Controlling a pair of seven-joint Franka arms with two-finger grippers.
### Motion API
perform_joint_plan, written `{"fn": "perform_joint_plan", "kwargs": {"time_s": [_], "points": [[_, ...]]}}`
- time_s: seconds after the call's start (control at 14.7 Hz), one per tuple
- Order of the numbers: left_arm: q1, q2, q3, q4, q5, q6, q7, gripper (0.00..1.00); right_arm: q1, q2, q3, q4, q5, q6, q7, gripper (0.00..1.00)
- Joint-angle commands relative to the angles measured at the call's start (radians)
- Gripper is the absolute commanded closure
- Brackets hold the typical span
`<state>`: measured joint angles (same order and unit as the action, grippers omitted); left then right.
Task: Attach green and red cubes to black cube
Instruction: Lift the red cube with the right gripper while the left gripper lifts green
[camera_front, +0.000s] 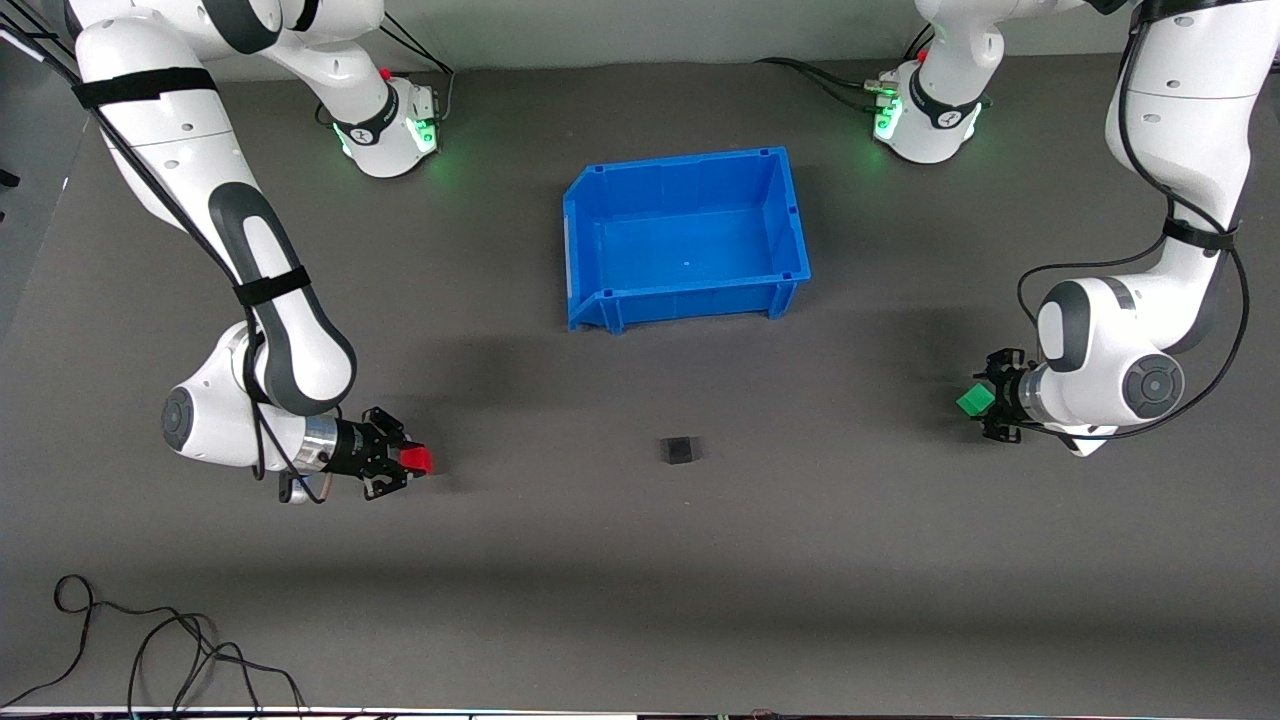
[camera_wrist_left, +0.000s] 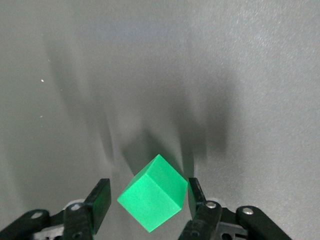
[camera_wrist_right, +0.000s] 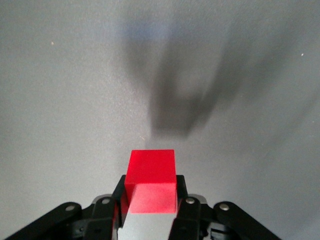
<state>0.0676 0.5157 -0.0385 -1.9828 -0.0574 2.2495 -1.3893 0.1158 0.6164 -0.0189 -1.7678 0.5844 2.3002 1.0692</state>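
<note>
Front view is showing the small matte black cube (camera_front: 680, 450) sitting alone on the grey mat (camera_front: 640, 560) slightly below the frame's centre, nearer the camera than the open blue plastic bin (camera_front: 795, 215) that is standing in the upper middle of the frame.

Toward the right edge of that frame, the small bright green cube (camera_front: 974, 399) is sitting between the fingers of the left gripper (camera_front: 985, 400), which is pointing sideways toward the middle of the mat from the white left arm (camera_front: 1100, 360). In the left wrist view the green cube (camera_wrist_left: 153, 199) is sitting in the lower centre of the frame, turned cornerwise between the two black fingers (camera_wrist_left: 99, 198); the jaws are standing partly open wider than the cube and are not yet pinching it, with its shadow falling on the mat beside it, and it is resting on the surface.

At the lower left of the front view, the small bright red cube (camera_front: 421, 459) is being gripped by the right gripper (camera_front: 408, 462) at the end of the white right arm (camera_front: 260, 400), also aiming toward the black cube. In the right wrist view the red cube (camera_wrist_right: 150, 181) is lying square between the fingers (camera_wrist_right: 181, 197) at the bottom centre, the jaws closing narrowly on its sides, its shadow cast separately on the mat.

Both coloured cubes are staying well apart from the black one, each on or over bare mat.

A loose black cable (camera_front: 150, 640) is curling at the front view's lower left corner.
</note>
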Motion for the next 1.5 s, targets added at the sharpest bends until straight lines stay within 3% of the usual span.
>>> {"fn": "perform_joint_plan", "kwargs": {"time_s": [0.0,0.07,0.2,0.27,0.41,0.68,0.95,1.16,1.43], "points": [[-0.032,-0.009,0.011,-0.016,0.010,-0.008,-0.027,0.51,0.015,-0.004,-0.006,0.002,0.015,0.008,0.011,0.69],[-0.029,-0.012,0.011,-0.014,0.010,-0.011,-0.025,0.67,0.018,-0.003,-0.006,0.002,0.015,0.008,0.011,0.68],[-0.029,-0.013,0.011,-0.007,0.011,-0.013,-0.022,0.90,0.021,-0.003,-0.006,0.002,0.015,0.008,0.009,0.66],[-0.029,-0.013,0.012,0.001,0.011,-0.021,-0.022,0.97,0.021,-0.001,-0.006,0.002,0.015,0.008,0.009,0.67],[-0.031,-0.011,0.011,0.051,0.010,-0.066,-0.028,1.00,0.028,-0.001,-0.006,0.002,0.015,0.008,0.011,0.67],[-0.038,-0.006,0.009,0.116,-0.001,-0.122,-0.071,0.96,0.063,-0.006,-0.004,0.019,0.017,0.008,0.050,0.67],[-0.003,0.009,0.017,0.102,0.112,-0.156,-0.056,0.67,0.070,-0.003,-0.004,0.024,0.017,0.008,0.067,0.67],[0.018,0.017,0.017,0.068,0.174,-0.143,-0.039,0.58,0.068,0.008,-0.004,0.022,0.017,0.008,0.055,0.67],[0.027,0.020,0.017,0.078,0.172,-0.131,-0.028,0.51,0.067,0.022,-0.006,0.024,0.009,0.009,0.051,0.67]]}}
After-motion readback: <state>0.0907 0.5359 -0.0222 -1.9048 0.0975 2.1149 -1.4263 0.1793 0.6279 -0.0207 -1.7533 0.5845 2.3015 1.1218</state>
